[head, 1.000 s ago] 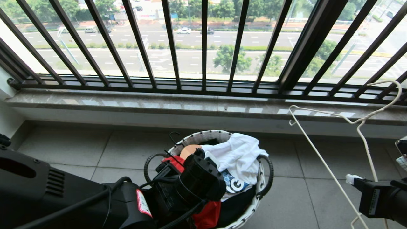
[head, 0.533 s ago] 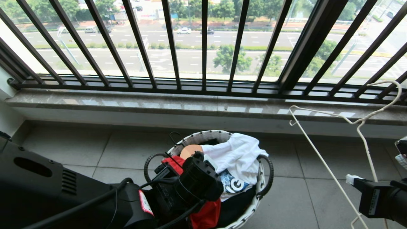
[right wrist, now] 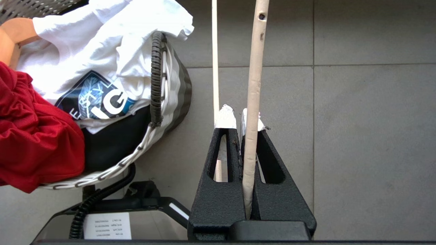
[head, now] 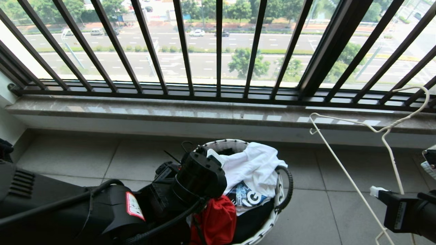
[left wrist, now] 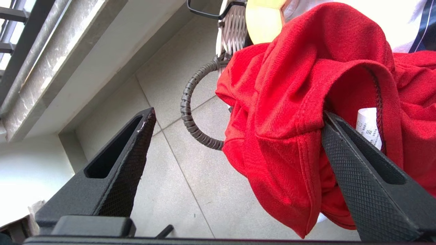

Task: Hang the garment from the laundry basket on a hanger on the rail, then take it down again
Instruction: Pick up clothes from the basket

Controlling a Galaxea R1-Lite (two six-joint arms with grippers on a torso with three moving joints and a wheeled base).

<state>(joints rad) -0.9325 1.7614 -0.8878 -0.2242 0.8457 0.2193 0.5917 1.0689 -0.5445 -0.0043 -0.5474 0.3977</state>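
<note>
The red garment (head: 214,221) hangs over the near left rim of the laundry basket (head: 231,141). My left gripper (left wrist: 238,112) is open wide beside the basket's dark loop handle (left wrist: 185,109). A fold of the garment (left wrist: 306,68) is draped over one finger (left wrist: 357,170); the other finger stands free above the floor. At the right, my right gripper (head: 374,191) is shut on a wire of the cream-white hanger (head: 340,166), which it holds upright above the tiles. In the right wrist view the hanger (right wrist: 254,68) runs between the taped tips of that gripper (right wrist: 238,115). The rail is out of view.
A white printed shirt (head: 252,166) and black cloth (head: 252,221) fill the rest of the basket. A stone sill (head: 204,112) and a dark barred window railing (head: 218,51) close off the far side. Grey floor tiles (head: 323,204) lie between the basket and my right arm.
My left arm has shifted slightly and its wrist has risen a little. More red fabric shows beneath it. The right arm and hanger have kept still.
</note>
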